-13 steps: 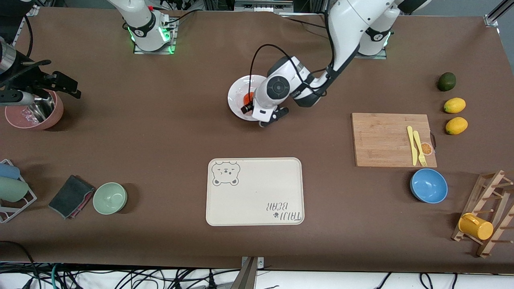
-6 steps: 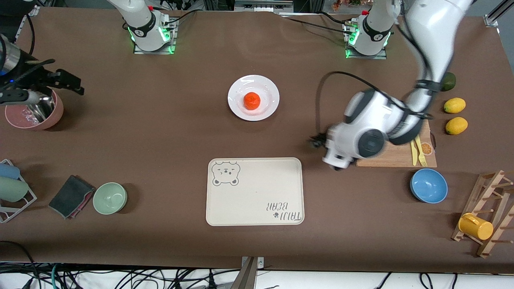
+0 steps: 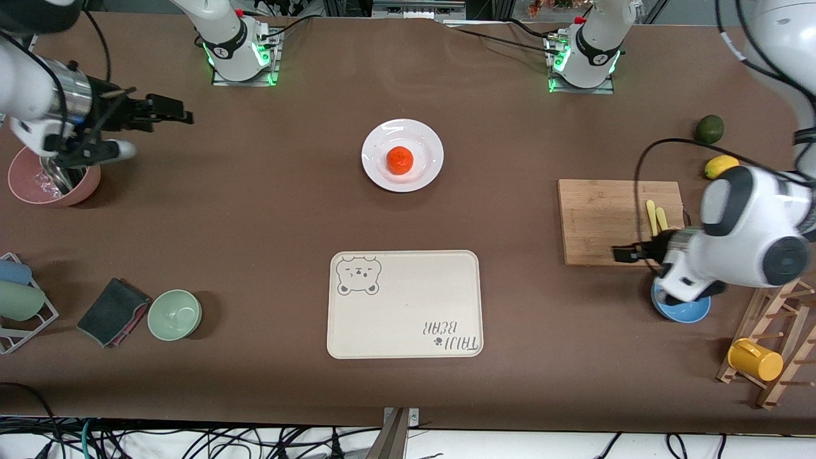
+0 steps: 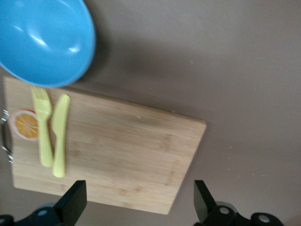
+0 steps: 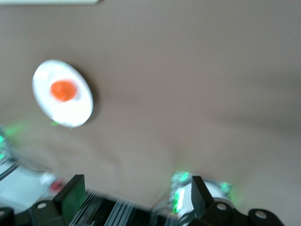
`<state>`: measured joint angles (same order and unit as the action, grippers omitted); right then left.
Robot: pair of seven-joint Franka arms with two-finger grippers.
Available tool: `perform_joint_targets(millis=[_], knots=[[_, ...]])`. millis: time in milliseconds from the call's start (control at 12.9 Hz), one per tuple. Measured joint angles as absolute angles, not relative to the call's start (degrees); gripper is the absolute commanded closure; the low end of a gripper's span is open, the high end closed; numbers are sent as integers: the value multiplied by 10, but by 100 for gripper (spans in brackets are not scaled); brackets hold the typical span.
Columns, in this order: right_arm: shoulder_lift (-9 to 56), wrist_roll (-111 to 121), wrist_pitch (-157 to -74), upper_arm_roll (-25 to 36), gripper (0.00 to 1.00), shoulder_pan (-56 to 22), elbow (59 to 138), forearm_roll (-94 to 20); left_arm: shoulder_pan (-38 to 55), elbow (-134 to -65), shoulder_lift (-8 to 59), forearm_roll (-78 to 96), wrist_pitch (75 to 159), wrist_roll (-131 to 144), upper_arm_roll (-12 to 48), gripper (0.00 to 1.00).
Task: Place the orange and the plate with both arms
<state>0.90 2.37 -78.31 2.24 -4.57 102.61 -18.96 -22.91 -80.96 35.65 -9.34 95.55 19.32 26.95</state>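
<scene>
The round red-orange orange (image 3: 400, 160) is sitting centred on the glossy white plate (image 3: 427, 143), well apart from both empty, spread-jawed grippers: left gripper (image 3: 628, 254) over the wooden board (image 3: 599, 220), right gripper (image 3: 169, 111) over bare bench (image 3: 255, 191).

The left arm's bulky wrist (image 3: 743, 245) covers most of the blue bowl (image 3: 687, 313) and the lower ends of the yellow fork and knife (image 3: 654, 213). A lemon (image 3: 719, 166) shows only in part past the same arm. That arm's upper links run off the frame's upper corner. The right arm's wrist (image 3: 44, 108) overlaps the pink bowl (image 3: 29, 185), and a silver metal scoop shows inside. The wire rack (image 3: 25, 319) and the wooden rack (image 3: 781, 341) are clipped by the frame's sides. The right wrist view is smeared: the plate (image 5: 77, 115) and orange (image 5: 64, 90) are soft blobs, and the green-lit base (image 5: 188, 193) is a streak.
</scene>
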Motion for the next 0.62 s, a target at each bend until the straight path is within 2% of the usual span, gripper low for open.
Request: perform_joint_targets(millis=[155, 311, 621], knots=[[45, 25, -815, 21, 0, -46, 1068, -252, -252, -783, 345, -93, 951, 182, 271, 0], [76, 49, -923, -2, 0, -46, 1140, -345, -269, -774, 320, -93, 925, 180, 273, 0], [143, 144, -1152, -122, 0, -50, 1224, -519, -273, -774, 283, -93, 900, 177, 280, 0]])
